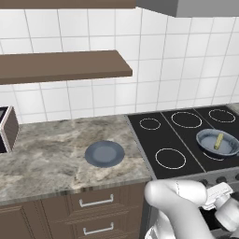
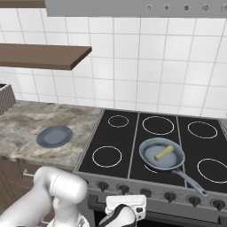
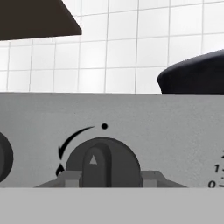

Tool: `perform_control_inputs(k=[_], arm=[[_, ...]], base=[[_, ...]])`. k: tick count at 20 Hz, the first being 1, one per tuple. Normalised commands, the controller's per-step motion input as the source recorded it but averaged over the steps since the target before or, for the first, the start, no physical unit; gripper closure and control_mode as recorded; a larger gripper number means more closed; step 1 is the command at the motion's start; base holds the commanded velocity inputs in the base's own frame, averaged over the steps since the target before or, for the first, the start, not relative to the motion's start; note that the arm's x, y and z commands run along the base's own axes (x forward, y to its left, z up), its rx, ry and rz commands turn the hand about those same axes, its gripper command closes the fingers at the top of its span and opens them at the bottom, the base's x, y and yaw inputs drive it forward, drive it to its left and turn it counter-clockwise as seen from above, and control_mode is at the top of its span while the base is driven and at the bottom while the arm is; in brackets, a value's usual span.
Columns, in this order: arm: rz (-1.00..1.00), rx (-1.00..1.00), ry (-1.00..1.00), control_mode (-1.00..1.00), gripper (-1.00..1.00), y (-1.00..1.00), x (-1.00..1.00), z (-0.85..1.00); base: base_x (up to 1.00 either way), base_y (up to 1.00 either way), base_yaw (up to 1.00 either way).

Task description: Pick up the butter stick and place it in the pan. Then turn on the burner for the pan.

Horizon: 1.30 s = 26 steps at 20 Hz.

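Low against the stove's front panel, the pincer (image 3: 104, 178) faces a dark round knob (image 3: 103, 162); its two fingertips (image 3: 70, 178) stand one on each side of the knob's lower edge, spread apart with the knob between them, and whether they touch it cannot be told. The knob carries a small triangle mark on its raised ridge, with a curved arrow and a dot printed on the grey panel above it. In the right base view the hand sits just below the row of knobs (image 2: 145, 193), under the pan.

The butter stick (image 2: 163, 153) lies inside the pan (image 2: 153, 160), slightly tilted, near the pan's middle. The pan rests on the black cooktop (image 2: 133, 137) over a burner (image 2: 153, 167) in the front row, its thin dark handle pointing toward the front right edge of the stove. Other white burner rings surround the pan on the glass.

Left of the stove, a round blue-grey plate (image 1: 104, 153) lies on the marble worktop (image 1: 46, 154). A brown shelf (image 1: 65, 65) hangs on the white tiled wall above the worktop.
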Motion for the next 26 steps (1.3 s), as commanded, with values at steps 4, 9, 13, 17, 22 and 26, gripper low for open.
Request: perform_control_inputs(k=[4,9,13,17,22,26], arm=[[0.00,-0.60,-0.03,-1.00,1.00,0.12,-0.08,0.19],[0.00,-0.33,0.03,-1.00,1.00,0.13,0.01,0.11],[-0.03,-0.10,0.02,-1.00,1.00,0.16,0.07,-0.02],[-0.04,-0.21,0.00,-1.00,1.00,0.20,0.00,0.02],[-0.05,-0.29,-0.02,-1.00,1.00,0.13,-0.01,0.15],[-0.05,-0.33,-0.03,-1.00,1.00,0.11,-0.02,0.28]], base=[[0.00,0.00,0.00],[0.00,0.00,0.00],[0.00,0.00,0.00],[0.00,0.00,0.00],[0.00,0.00,0.00],[0.00,0.00,0.00]])
